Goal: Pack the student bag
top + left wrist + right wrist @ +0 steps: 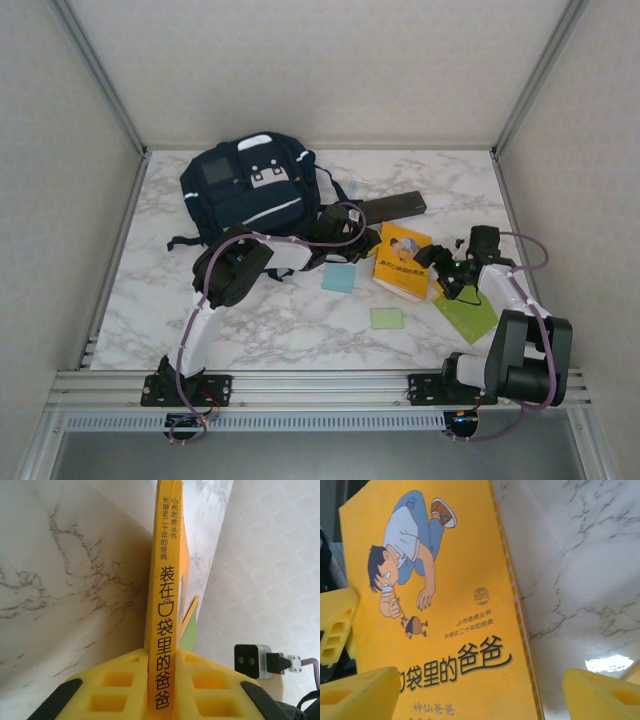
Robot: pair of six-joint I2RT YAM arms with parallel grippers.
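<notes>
The student bag (250,185) lies at the back left of the counter (150,300). To its right, the left gripper (161,665) has its jaws closed on the spine of the yellow book (405,262). The right gripper (480,690) hangs over the cover, jaws wide open, gripping nothing. Held by one narrow pinch, the book could sag, fan open or slip.

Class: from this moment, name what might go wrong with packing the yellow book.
1. The left gripper pinches the yellow book only at its spine, and the right gripper stands open, so the book may sag or slip.
2. The student bag shows no open mouth from above; the book might catch on it.
</notes>
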